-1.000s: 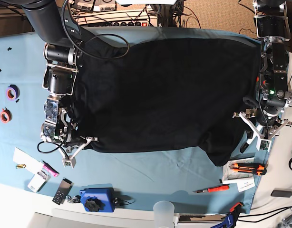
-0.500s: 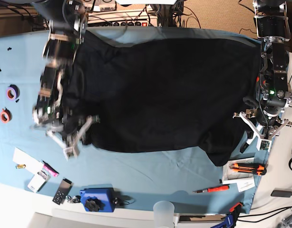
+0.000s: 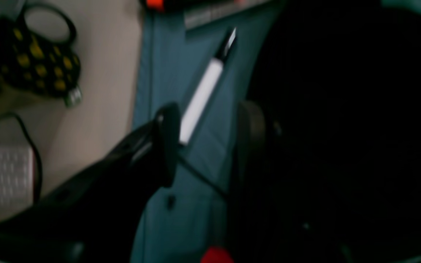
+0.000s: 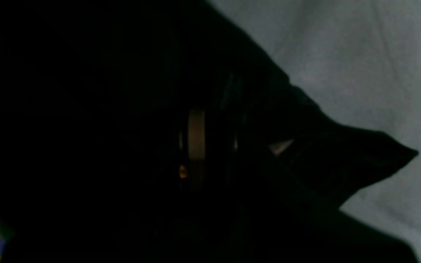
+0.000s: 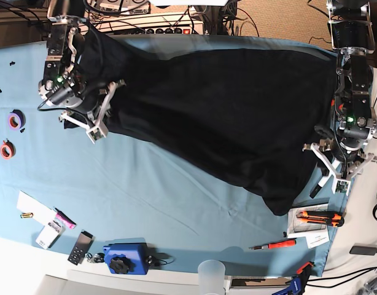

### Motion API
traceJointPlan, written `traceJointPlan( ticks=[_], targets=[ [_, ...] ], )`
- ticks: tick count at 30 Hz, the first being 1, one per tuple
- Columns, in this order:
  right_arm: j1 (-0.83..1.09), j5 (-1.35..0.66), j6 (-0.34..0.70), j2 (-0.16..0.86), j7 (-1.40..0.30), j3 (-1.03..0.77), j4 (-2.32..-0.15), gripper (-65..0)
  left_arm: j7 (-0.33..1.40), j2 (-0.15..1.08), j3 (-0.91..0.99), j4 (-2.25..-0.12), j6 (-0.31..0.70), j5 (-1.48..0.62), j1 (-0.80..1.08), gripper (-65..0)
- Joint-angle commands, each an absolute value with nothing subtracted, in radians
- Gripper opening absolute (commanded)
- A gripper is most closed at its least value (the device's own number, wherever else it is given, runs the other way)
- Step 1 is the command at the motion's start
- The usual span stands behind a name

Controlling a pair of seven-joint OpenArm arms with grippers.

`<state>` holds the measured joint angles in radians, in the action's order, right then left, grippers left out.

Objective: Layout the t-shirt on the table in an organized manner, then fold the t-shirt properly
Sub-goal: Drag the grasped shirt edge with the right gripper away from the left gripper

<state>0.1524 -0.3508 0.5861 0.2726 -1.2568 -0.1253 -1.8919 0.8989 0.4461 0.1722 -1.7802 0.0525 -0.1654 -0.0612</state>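
Note:
The black t-shirt lies spread over the teal table, its near hem running diagonally from far left to near right. At the far left my right gripper is shut on the shirt's left edge. In the right wrist view a pinched corner of the t-shirt pokes out over the cloth. My left gripper hangs open at the shirt's right edge. In the left wrist view its fingers stand apart over bare cloth, and the other finger sits against the black fabric.
Two tape rolls lie at the left edge. Along the near edge are a blue tool, a remote, a cup, a screwdriver and an orange cutter. A white pen lies by the left gripper.
My right gripper has swung from the near left toward the far left, dragging the shirt's left edge with it and baring the cloth there. The left arm has stayed put.

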Motion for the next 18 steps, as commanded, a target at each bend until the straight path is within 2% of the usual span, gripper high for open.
traceJointPlan(
  ticks=[1, 3, 5, 9, 12, 18],
  targets=[
    [0.154, -0.352, 0.591, 0.298, -1.261, -0.13, -1.909, -65.0, 0.905, 0.46, 0.179, -1.797, 0.047, -0.16, -0.078, -38.6],
    [0.158, -0.364, 0.611, 0.315, -1.298, -0.13, -1.909, -54.9, 0.96, 0.461, 0.18, -1.798, 0.047, -0.16, -0.078, -38.6],
    [0.159, -0.429, 0.612, 0.327, -1.324, -0.13, -1.909, -49.4, 1.007, 0.464, 0.188, -1.799, 0.013, -0.16, -0.078, -38.6],
    [0.158, -0.688, 0.613, 0.329, -1.396, -0.13, -1.911, -49.5, 1.033, 0.468, 0.293, -1.8, -0.011, -0.161, -0.078, -38.6],
    [0.157, -0.748, 0.613, 0.329, -1.396, -0.13, -1.915, -49.5, 1.032, 0.468, 0.441, -1.806, 0.014, -0.216, -0.078, -38.6],
    [0.154, -0.749, 0.628, 0.329, -1.374, -0.13, -1.986, -49.5, 1.068, 0.469, 0.722, -1.81, 0.211, -0.493, -0.077, -38.6]
  ],
)
